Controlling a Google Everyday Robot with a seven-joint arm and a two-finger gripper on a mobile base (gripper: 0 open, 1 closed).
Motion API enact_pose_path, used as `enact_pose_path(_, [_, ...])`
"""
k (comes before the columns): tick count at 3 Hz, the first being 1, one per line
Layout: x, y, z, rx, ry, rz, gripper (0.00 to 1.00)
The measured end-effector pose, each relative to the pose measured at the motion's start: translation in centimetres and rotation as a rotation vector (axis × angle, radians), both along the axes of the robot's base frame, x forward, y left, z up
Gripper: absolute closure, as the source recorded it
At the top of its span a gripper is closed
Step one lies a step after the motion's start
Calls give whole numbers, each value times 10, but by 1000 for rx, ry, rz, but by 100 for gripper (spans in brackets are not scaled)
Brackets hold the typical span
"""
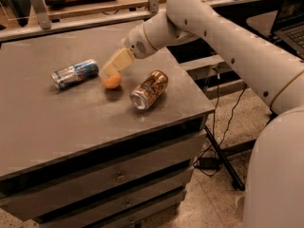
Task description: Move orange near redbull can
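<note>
Gripper seemingly atop orange, grey tabletop

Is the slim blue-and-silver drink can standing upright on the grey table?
No, the slim blue-and-silver can lies on its side, beside the small round orange fruit under the gripper.

Plain orange orange under cream jaws; redbull can blue-silver; other can gold-brown patterned (dark grey table).
</note>
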State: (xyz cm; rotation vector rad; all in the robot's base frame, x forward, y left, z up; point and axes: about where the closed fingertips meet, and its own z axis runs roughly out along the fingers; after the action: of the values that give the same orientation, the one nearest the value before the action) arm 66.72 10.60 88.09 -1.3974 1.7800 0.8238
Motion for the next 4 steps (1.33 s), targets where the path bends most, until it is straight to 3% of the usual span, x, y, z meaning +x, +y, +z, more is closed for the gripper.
enact_pose_path(1, [18,-27,19,8,-52,-62,0])
enact_pose_path(3, [56,-104,35,-50,-141,-272,0])
enact_pose_path(4, [69,-137,42,-57,-183,-413,0])
